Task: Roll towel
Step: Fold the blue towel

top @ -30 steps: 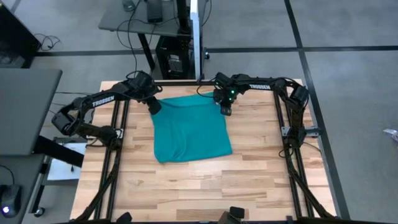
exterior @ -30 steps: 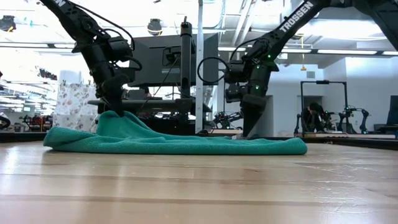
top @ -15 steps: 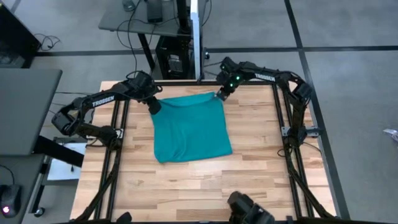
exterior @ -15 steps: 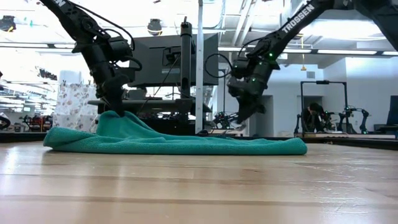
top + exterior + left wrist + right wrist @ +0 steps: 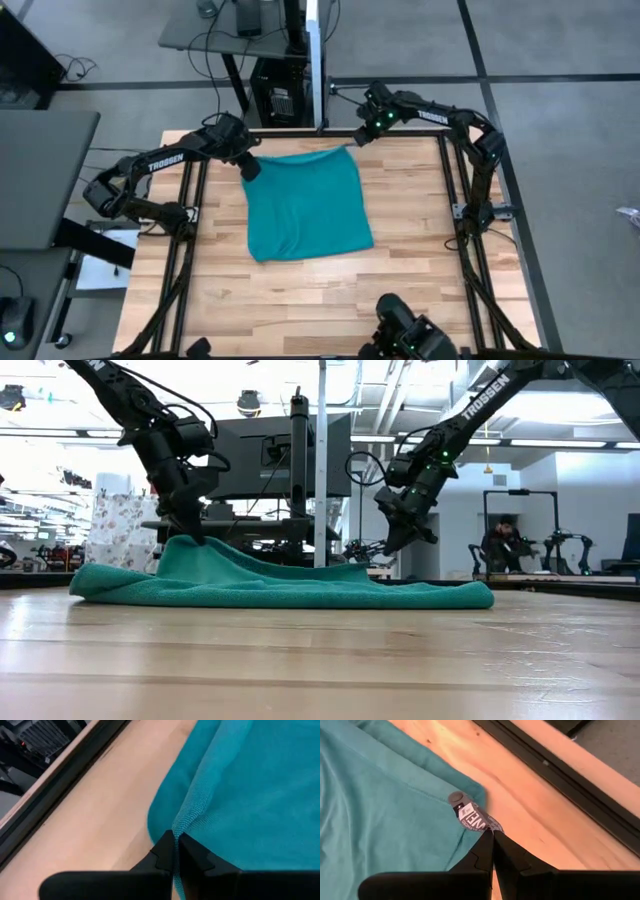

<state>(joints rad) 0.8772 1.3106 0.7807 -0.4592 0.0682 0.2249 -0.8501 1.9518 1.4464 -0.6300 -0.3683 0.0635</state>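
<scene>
A soft, fine-knit teal towel point(image 5: 307, 204) lies roughly square on the plank table point(image 5: 410, 270), its two corners nearest the black rail point(image 5: 300, 131) lifted. The left gripper point(image 5: 175, 851) is pinched tight on one hemmed corner. The right gripper point(image 5: 493, 846) is closed on a printed label point(image 5: 475, 818) at the towel's other lifted corner.

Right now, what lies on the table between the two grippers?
The towel's far edge spans the stretch in the high view; the left gripper pinches one far corner, the right gripper pinches the tag at the other.
</scene>
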